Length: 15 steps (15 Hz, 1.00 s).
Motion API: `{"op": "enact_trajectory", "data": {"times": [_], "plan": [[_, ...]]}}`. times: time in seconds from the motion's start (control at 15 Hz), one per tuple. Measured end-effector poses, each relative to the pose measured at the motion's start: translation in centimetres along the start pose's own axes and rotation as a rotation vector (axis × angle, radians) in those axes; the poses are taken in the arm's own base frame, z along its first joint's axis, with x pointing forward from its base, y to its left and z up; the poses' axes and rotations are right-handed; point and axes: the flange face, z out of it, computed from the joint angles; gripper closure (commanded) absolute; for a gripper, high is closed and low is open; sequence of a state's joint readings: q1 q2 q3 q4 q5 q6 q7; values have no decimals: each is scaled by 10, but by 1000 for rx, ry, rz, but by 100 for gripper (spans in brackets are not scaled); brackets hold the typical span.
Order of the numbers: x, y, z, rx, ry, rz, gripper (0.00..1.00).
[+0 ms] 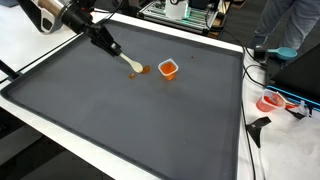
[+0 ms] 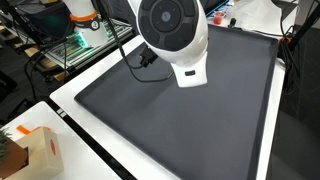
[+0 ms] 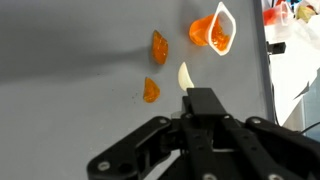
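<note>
The dark grey desk (image 1: 120,130) bears, near the black pincer (image 3: 197,100), an orange cup (image 3: 213,32) with a white rim, then two orange bits (image 3: 151,90) lying apart on the bare surface, and lastly the pale spoon (image 3: 183,76) that the pincer's jaws grip closed, its tip just beside the nearer bit.
</note>
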State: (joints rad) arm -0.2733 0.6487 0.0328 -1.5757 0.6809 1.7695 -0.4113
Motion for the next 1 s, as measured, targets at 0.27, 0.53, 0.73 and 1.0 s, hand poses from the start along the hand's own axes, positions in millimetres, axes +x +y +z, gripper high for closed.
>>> {"op": "enact_trajectory", "data": {"times": [0.27, 0.53, 0.73, 1.0], "plan": [[3, -2, -3, -15, 31, 12, 97], [5, -13, -8, -35, 58, 16, 97], [5, -27, -13, -58, 72, 10, 97], [1, -51, -24, -118, 75, -8, 97]]}}
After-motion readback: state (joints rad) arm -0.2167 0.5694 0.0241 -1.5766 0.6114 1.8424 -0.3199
